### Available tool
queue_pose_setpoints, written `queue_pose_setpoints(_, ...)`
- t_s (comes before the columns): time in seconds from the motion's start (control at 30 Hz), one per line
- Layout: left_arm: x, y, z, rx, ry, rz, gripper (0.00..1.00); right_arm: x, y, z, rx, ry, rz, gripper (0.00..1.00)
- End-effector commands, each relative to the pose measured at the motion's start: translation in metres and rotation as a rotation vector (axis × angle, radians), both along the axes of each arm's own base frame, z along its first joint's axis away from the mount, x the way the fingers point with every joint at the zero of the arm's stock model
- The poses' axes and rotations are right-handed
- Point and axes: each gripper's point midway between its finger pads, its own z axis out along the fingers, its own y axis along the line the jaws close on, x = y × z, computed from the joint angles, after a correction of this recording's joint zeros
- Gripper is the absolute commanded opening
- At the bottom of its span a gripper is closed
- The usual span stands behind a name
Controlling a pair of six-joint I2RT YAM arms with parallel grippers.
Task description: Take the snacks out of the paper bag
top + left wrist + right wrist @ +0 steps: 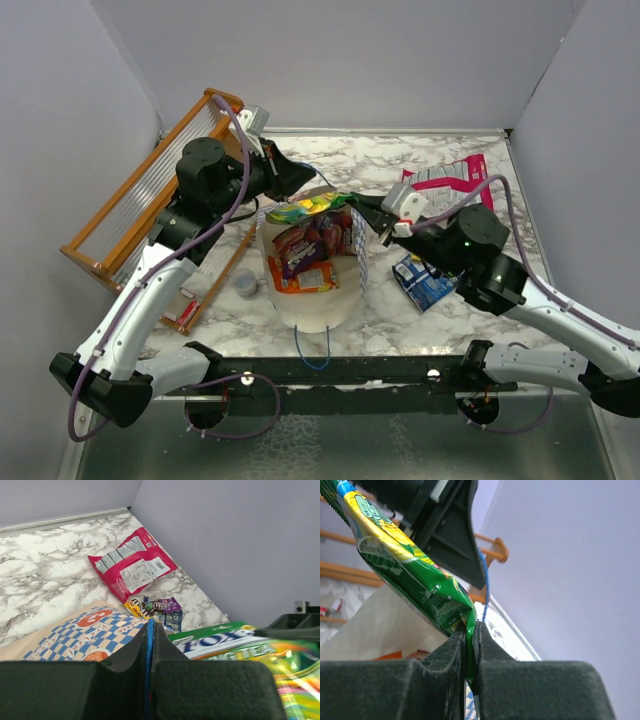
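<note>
While left claw (pixel 151 629) pinches blue bag string (pixel 148 652), right claw (pixel 470 630) clamps glossy green packet (pixel 412 572).

The top external camera looks steeply down from above and behind the arm bases, taking in the whole marbled surface (pixel 360 165). The left wrist camera sits just behind the left claw (pixel 150 640), looking low over the paper bag (pixel 75 635) toward the far right corner. The right wrist camera tilts up past the right claw (pixel 470 640), very near the green packet (pixel 415 580). Overhead and left wrist views share the pink-red pouch (pixel 132 567).
</note>
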Motion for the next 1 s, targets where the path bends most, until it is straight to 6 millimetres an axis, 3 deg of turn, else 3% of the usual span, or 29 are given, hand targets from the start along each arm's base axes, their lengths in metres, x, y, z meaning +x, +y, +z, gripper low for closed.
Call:
queue_pose_setpoints(0.0,-0.001,0.010,0.018,-0.008,-0.064,0.050,0.00,-0.011,-0.034,0.067,0.188,-0.054,-0.045,0.01)
queue_pose_setpoints(0.27,0.003,0.010,0.022,0.013,-0.084,0.053,0.00,0.014,-0.126,0.088,0.387,0.005,-0.462,0.01)
queue_pose_setpoints(0.4,0.004,0.011,0.025,0.010,-0.092,0.059,0.00,0.031,-0.158,0.075,0.329,-0.061,-0.702,0.02)
queue_pose_setpoints(0.5,0.002,0.011,0.023,0.010,-0.088,0.056,0.00,0.043,-0.184,0.053,0.234,-0.099,-0.940,0.01)
queue_pose_setpoints(0.57,0.002,0.012,0.021,0.011,-0.086,0.063,0.00,0.041,-0.199,0.050,0.195,-0.191,-1.041,0.01)
queue_pose_setpoints(0.67,0.002,0.012,0.021,0.015,-0.078,0.061,0.00,0.046,-0.212,0.044,0.247,-0.193,-1.113,0.01)
queue_pose_setpoints(0.77,0.001,0.012,0.019,0.015,-0.077,0.058,0.00,0.069,-0.215,0.021,0.244,-0.119,-1.118,0.01)
queue_pose_setpoints(0.97,-0.002,0.013,0.023,0.000,-0.080,0.056,0.00,0.129,-0.240,-0.064,0.165,0.148,-1.213,0.01)
